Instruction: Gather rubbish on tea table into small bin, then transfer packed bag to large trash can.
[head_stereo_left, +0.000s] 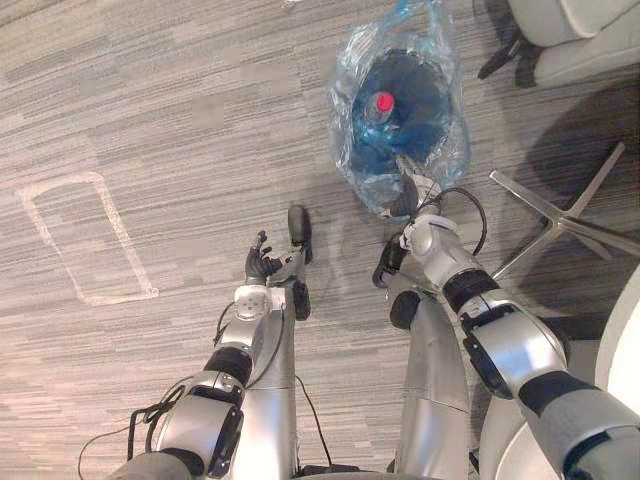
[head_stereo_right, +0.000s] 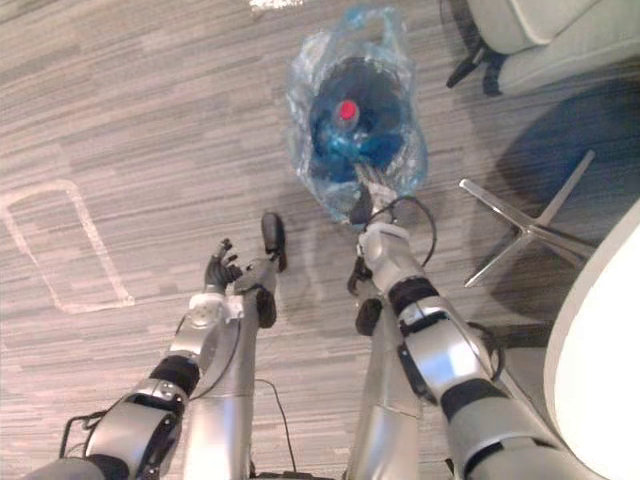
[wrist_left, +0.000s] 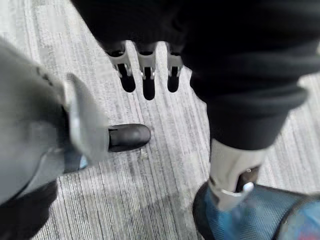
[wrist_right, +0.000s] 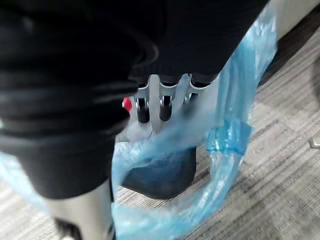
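Note:
A blue translucent rubbish bag (head_stereo_left: 400, 100) stands on the carpet ahead, with a dark round bin shape inside it and a red-capped bottle (head_stereo_left: 384, 101) on top. My right hand (head_stereo_left: 408, 195) is at the bag's near edge. In the right wrist view its fingers (wrist_right: 160, 102) are spread amid the blue film (wrist_right: 230, 135), just starting to close. My left hand (head_stereo_left: 262, 264) hangs over bare carpet to the left of the bag, fingers relaxed and holding nothing. A corner of the bag (wrist_left: 260, 220) shows in the left wrist view.
A table's silver star base (head_stereo_left: 560, 215) lies right of the bag. A pale seat (head_stereo_left: 580, 30) stands at the far right. A white table edge (head_stereo_left: 625, 350) curves in at the right. A white tape rectangle (head_stereo_left: 85, 240) marks the floor on the left.

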